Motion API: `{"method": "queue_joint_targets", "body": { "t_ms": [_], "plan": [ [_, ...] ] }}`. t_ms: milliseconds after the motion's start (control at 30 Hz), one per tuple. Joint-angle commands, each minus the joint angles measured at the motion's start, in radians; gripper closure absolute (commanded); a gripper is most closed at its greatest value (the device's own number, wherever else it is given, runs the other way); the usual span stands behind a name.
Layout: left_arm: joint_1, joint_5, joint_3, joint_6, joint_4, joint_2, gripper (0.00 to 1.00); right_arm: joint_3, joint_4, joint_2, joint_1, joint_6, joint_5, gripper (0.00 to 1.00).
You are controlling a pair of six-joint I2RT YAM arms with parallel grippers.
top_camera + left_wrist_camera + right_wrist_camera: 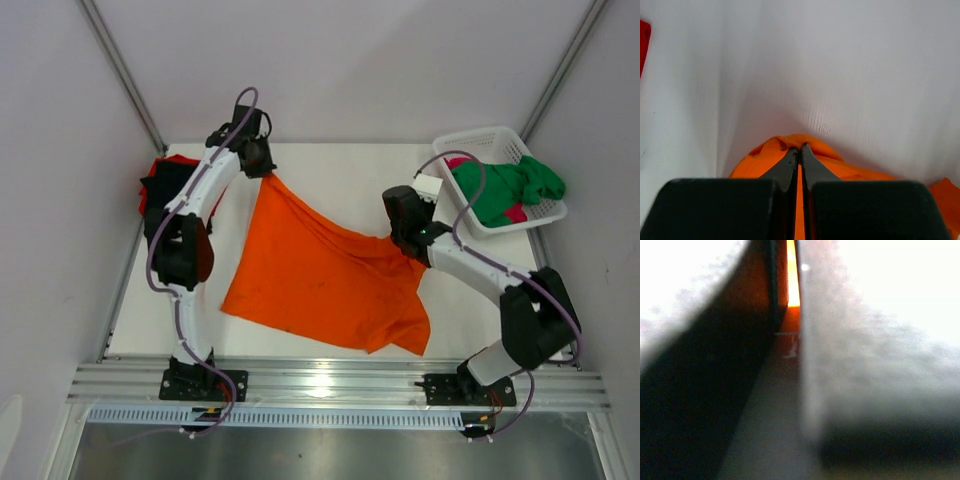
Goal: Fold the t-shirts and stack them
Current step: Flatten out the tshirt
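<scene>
Orange t-shirt (pixel 320 275): soft, light, limp cloth, best held at corners; left tool (pixel 800 148) pinches one, right tool (pixel 403 241) seemingly another, fabric spread between them.

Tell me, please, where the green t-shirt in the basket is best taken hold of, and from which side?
Probably its bunched middle, pinched from straight above. The green t-shirt lies crumpled in the white lattice basket, whose walls block a sideways approach; its raised folds offer a ridge to pinch, clear of the pink cloth beside it.
</scene>
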Motion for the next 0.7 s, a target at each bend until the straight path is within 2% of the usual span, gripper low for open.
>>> {"method": "queue_joint_targets", "body": {
  "t_ms": [0,167,400,500,533,567,600,667],
  "plan": [
    [0.021,-0.057,0.080,-0.059,-0.066,0.036,0.99,0.112,0.118,0.107,-0.013,-0.102,-0.063,1.00],
    [0.065,-0.135,0.067,-0.131,-0.081,0.042,0.99,0.169,0.158,0.210,-0.025,-0.109,-0.083,1.00],
    [0.085,-0.262,0.173,-0.220,-0.185,0.100,0.99,0.155,0.166,0.273,-0.034,-0.084,-0.089,1.00],
    [0.093,-0.207,0.185,-0.203,-0.170,0.122,0.99,0.164,0.152,0.304,-0.036,-0.081,-0.093,1.00],
    [0.094,-0.193,0.190,-0.200,-0.170,0.126,0.98,0.190,0.101,0.313,-0.037,-0.079,-0.106,0.98],
    [0.094,-0.183,0.192,-0.197,-0.164,0.134,0.77,0.207,0.065,0.335,-0.037,-0.066,-0.112,0.80],
    [0.094,-0.173,0.187,-0.189,-0.161,0.134,0.63,0.222,0.037,0.342,-0.039,-0.058,-0.119,0.68],
    [0.094,-0.144,0.178,-0.179,-0.144,0.126,0.34,0.200,0.031,0.327,-0.039,-0.053,-0.132,0.52]
  ]
}}
